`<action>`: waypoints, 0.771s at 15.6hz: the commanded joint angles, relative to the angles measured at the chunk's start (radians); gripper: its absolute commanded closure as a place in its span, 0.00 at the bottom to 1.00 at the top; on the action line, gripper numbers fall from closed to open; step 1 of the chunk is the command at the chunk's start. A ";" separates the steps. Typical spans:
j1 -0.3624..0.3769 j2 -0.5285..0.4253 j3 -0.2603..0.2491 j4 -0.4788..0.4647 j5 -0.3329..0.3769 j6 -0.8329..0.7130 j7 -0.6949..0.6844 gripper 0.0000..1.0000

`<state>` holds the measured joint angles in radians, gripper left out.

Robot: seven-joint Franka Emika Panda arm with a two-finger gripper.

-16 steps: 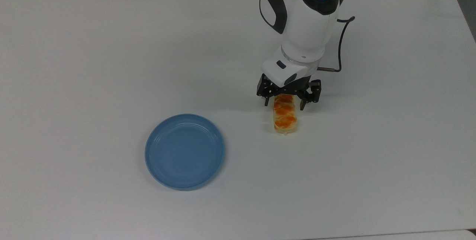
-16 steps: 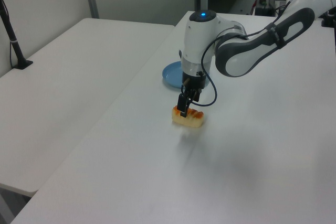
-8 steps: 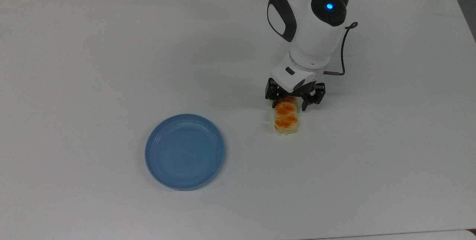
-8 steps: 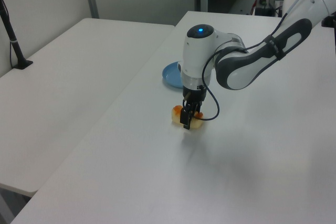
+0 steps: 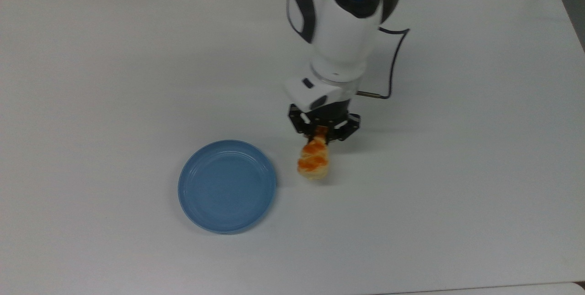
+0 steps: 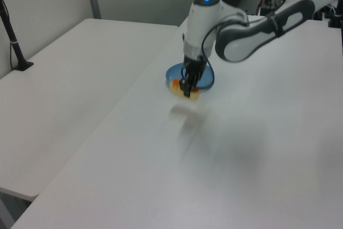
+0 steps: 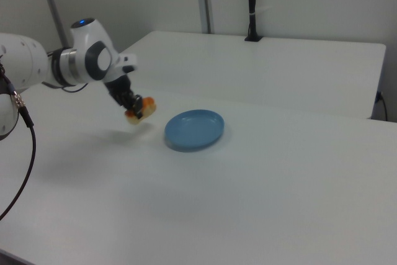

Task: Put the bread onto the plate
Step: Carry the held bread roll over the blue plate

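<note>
The arm (image 5: 340, 21) is glossy white with dark grey joint panels, a glowing blue light, a thin black cable (image 5: 393, 64) and a black gripper (image 5: 323, 134).

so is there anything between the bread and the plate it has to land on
Nothing visible. The pincer holds the bread just off the top view's right of the plate, and the strip of white table between them is bare.
</note>
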<state>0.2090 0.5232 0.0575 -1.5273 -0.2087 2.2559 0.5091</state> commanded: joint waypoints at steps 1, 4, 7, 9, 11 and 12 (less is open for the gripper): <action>-0.101 -0.040 0.001 0.021 -0.011 0.002 -0.151 0.69; -0.175 -0.037 -0.004 0.059 -0.011 -0.036 -0.321 0.69; -0.230 -0.029 -0.004 0.104 0.035 -0.160 -0.480 0.69; -0.253 -0.011 -0.005 0.127 0.100 -0.208 -0.526 0.69; -0.257 0.029 -0.005 0.160 0.112 -0.211 -0.520 0.69; -0.257 0.047 -0.005 0.173 0.112 -0.208 -0.518 0.69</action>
<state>-0.0513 0.5019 0.0515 -1.4279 -0.1216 2.0769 0.0113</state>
